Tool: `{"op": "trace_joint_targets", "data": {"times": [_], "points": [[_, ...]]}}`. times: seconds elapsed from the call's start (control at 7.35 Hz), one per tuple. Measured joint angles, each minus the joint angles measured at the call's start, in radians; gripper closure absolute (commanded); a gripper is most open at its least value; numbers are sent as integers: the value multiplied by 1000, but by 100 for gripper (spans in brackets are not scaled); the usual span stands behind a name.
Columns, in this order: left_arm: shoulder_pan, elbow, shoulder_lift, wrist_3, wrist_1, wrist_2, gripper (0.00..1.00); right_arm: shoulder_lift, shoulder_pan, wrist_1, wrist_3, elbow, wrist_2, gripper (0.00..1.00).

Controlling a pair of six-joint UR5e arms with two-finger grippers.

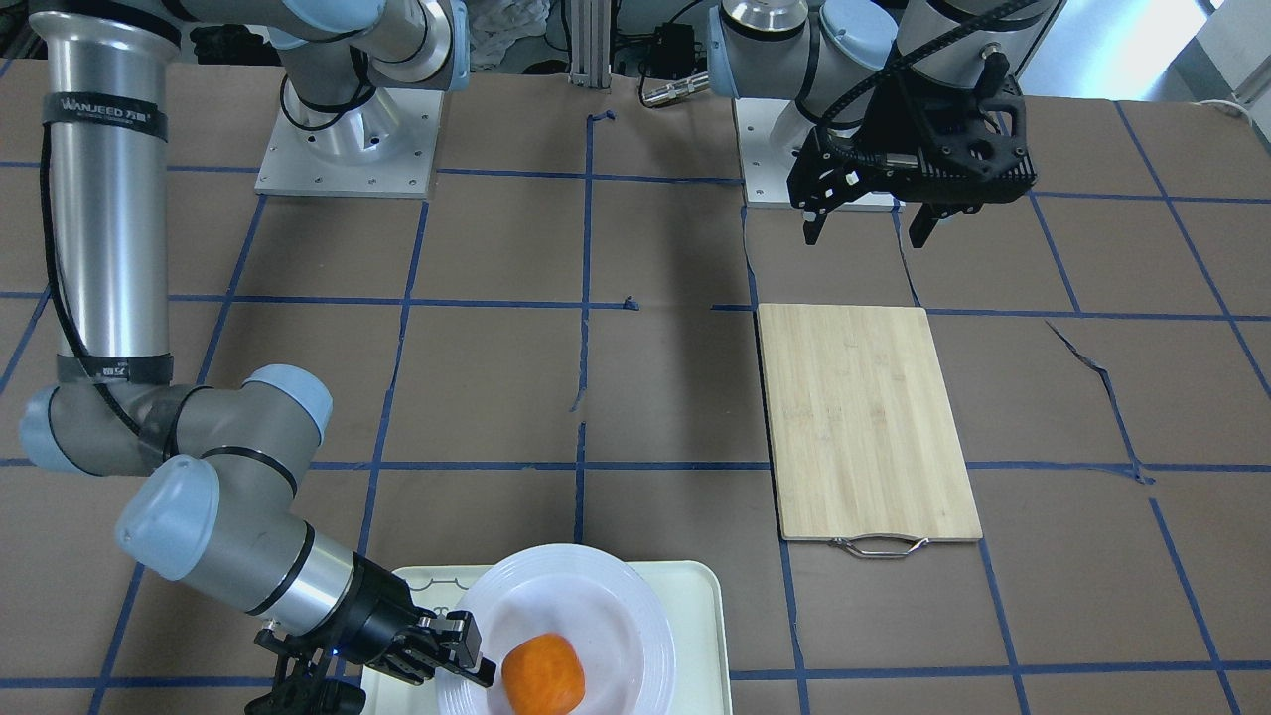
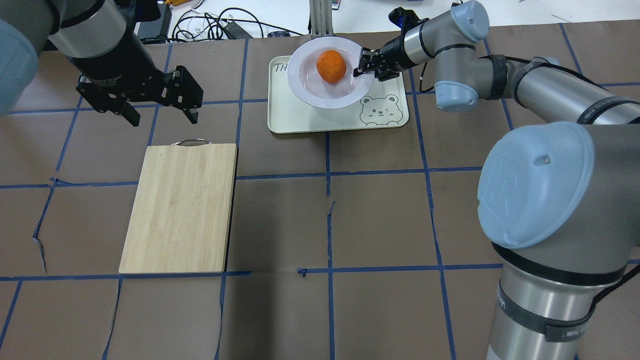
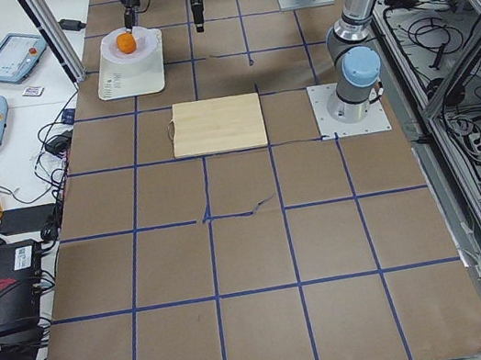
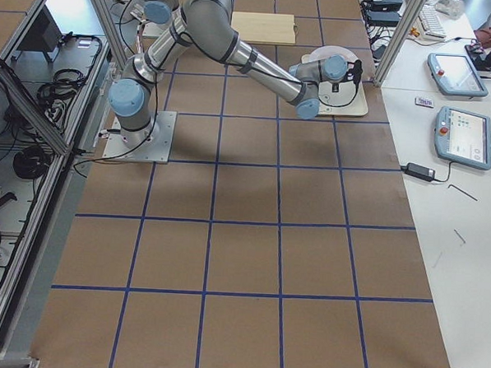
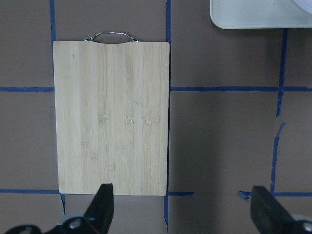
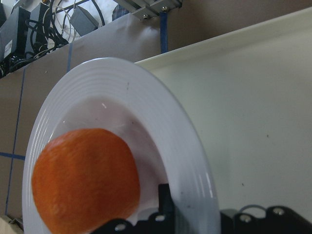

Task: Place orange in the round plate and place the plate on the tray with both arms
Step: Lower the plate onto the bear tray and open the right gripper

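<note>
Overhead exterior view: the right claw (image 2: 361, 65) is closed on the rim of the round plate (image 2: 300, 87), on the side toward the robot's right. The orange (image 2: 331, 66) sits in the plate's shallow well, just beside that claw but not touching it. In the right wrist view, one of the fingers (image 6: 165, 200) lies on top of the ridged rim, close to the fruit. The plate is over the tray (image 2: 300, 122) and overhangs its far edge; I cannot tell whether it rests flat. The left claw (image 2: 164, 119) hangs open and empty, well apart from the tray, above the brown desk (image 2: 380, 215) near the metal handle (image 2: 189, 142) of a wooden cutting board (image 2: 180, 207). Nothing lies between board and tray.
</note>
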Motion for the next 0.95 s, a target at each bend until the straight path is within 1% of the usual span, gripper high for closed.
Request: {"op": "trace_joint_targets", "data": {"times": [0.27, 0.68, 0.82, 0.95], "points": [[0, 0, -1, 0, 0, 0, 0, 39, 0, -3, -1, -24, 0, 100], [0, 0, 0, 0, 0, -1, 0, 69, 4, -3, -2, -28, -5, 100], [0, 0, 0, 0, 0, 0, 0, 75, 7, -3, -3, -27, -6, 81], [0, 0, 0, 1, 0, 0, 0, 81, 10, -3, -3, -27, -9, 1]]}}
